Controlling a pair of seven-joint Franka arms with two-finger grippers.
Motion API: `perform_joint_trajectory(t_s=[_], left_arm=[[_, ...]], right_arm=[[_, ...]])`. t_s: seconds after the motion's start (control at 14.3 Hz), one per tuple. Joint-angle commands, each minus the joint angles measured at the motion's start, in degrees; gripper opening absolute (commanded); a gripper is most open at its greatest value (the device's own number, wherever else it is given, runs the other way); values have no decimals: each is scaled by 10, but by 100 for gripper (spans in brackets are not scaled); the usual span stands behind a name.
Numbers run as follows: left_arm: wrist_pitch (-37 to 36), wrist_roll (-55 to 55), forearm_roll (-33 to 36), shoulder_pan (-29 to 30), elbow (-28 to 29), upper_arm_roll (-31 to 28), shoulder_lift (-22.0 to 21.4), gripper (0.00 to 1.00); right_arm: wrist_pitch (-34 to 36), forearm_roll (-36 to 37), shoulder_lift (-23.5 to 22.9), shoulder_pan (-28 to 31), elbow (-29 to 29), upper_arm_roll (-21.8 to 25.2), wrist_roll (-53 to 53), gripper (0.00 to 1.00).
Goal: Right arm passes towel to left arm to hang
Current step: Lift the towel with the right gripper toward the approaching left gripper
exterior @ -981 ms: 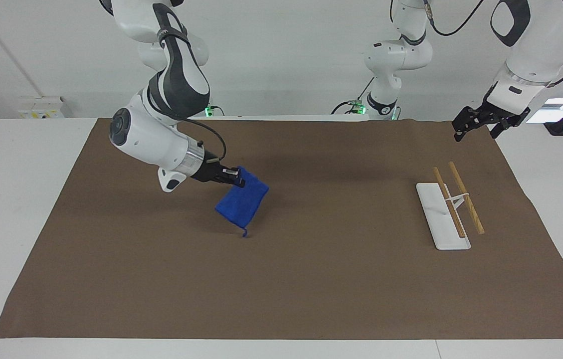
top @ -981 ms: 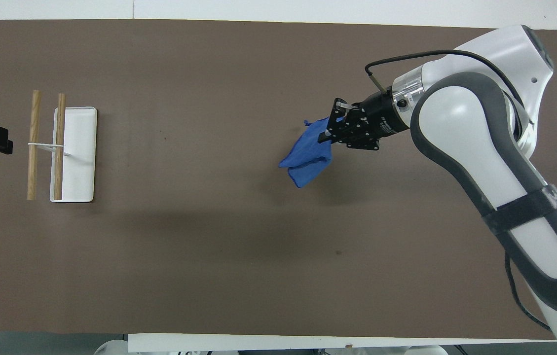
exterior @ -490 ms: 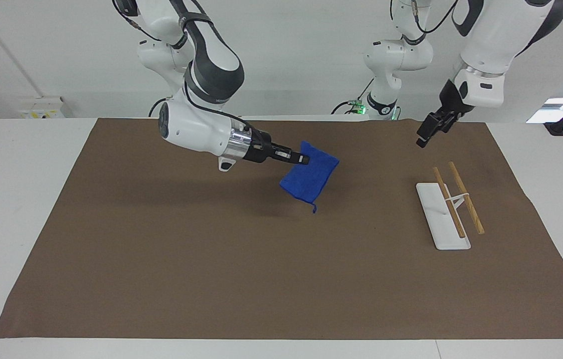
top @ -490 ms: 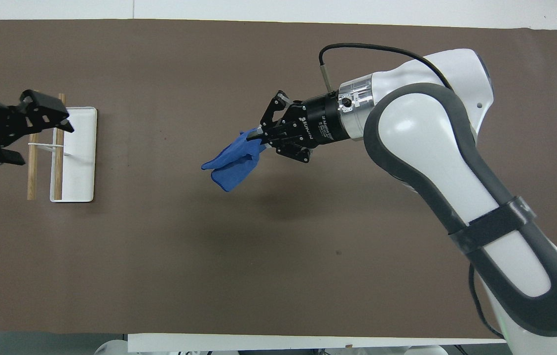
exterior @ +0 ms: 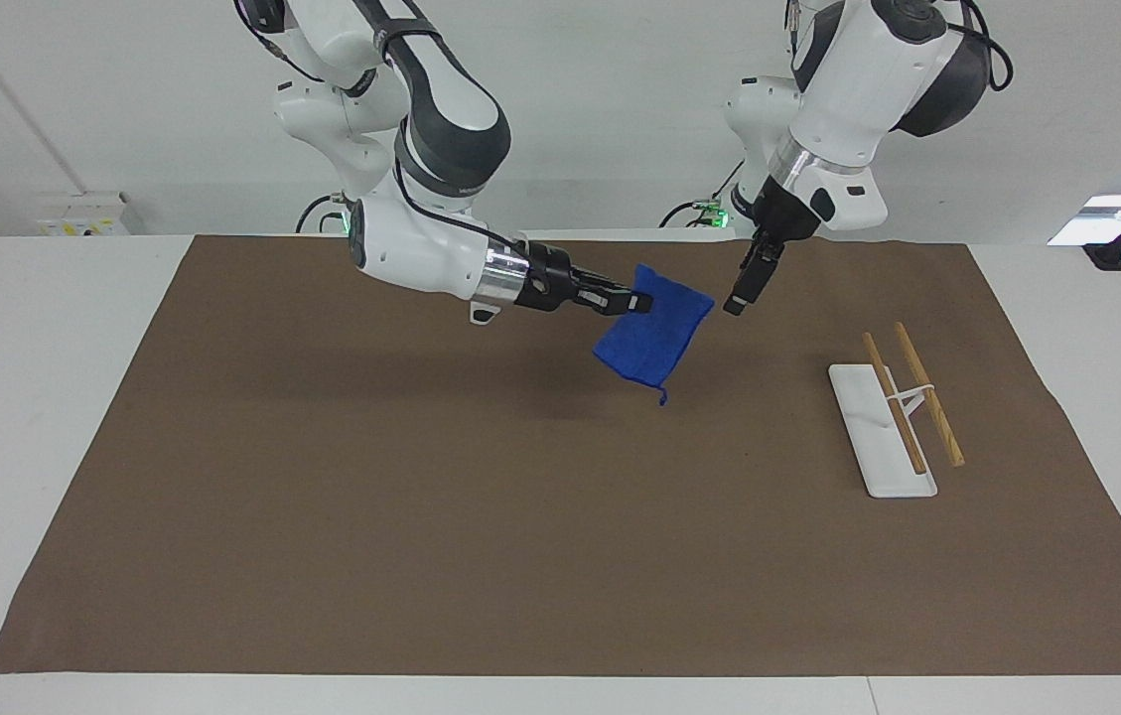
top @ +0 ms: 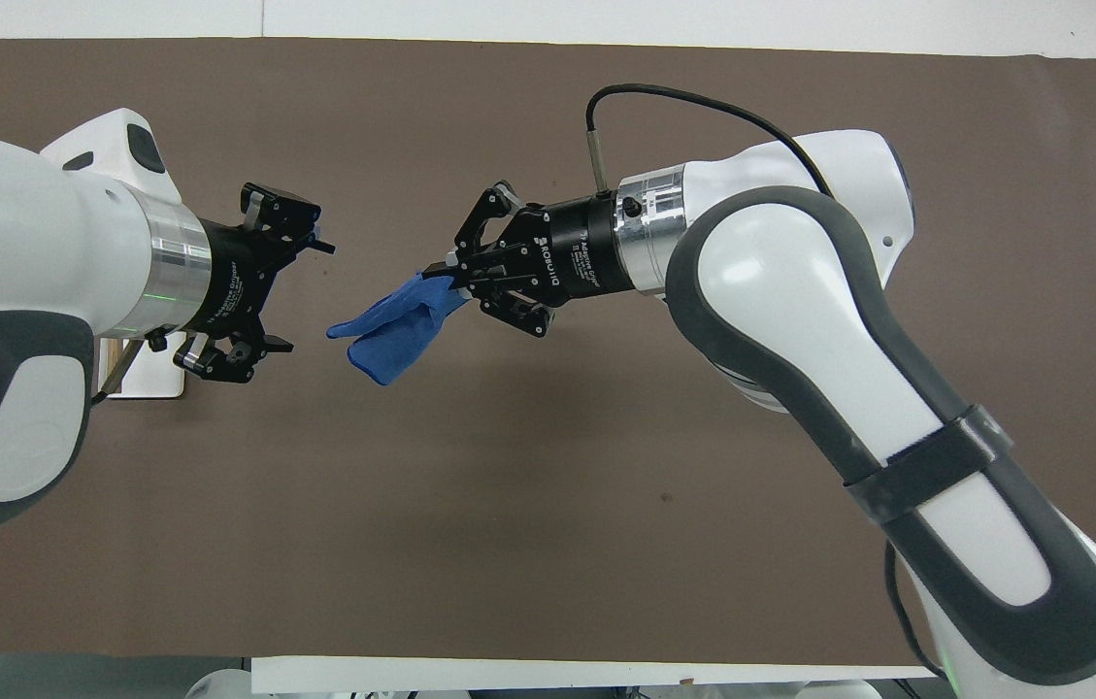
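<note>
Blue towel (exterior: 652, 334) hangs folded, corner loop dangling at bottom.

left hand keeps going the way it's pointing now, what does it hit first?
Likely the towel, hanging from the shut right hand. The open left hand points at its free edge, still apart; height match is hard to judge.

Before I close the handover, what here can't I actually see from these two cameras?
- Rack: overhead view, the left arm covers all but a corner of its base.
- Left hand: facing view shows it edge-on, so its opening is unreadable there.
- Towel corner inside the right hand: hidden by the grip in both views.
</note>
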State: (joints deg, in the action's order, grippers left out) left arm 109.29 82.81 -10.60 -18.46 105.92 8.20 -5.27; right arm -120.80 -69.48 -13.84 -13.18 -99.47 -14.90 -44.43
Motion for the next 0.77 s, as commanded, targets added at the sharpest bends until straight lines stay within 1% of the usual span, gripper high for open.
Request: perform_joint_trajectory(t_s=[0.0,0.28,0.35,0.42,0.49,0.7], left_arm=[[22,13,-11,-16,36,-7,-18,94],[22,31,-11,-31,58,-7,-20,93],[23,40,-11,-33,64,-7,-21,91],[24,43,-11,-33,66,-7,-24,87],[30,41,-11,-33,66,-8,-23,77],[46,36,-11,-32,68,-8,-23,56]], right_arm=[[-21,-13,0,-6,2,-2,-9,0],[-22,-13,0,-6,2,-2,-9,0],[-22,-13,0,-6,1,-2,-9,0],[-22,-13,0,-6,1,-2,-10,0],[-22,-13,0,-6,1,-2,-10,0],[-24,-13,0,-9,1,-2,-10,0]])
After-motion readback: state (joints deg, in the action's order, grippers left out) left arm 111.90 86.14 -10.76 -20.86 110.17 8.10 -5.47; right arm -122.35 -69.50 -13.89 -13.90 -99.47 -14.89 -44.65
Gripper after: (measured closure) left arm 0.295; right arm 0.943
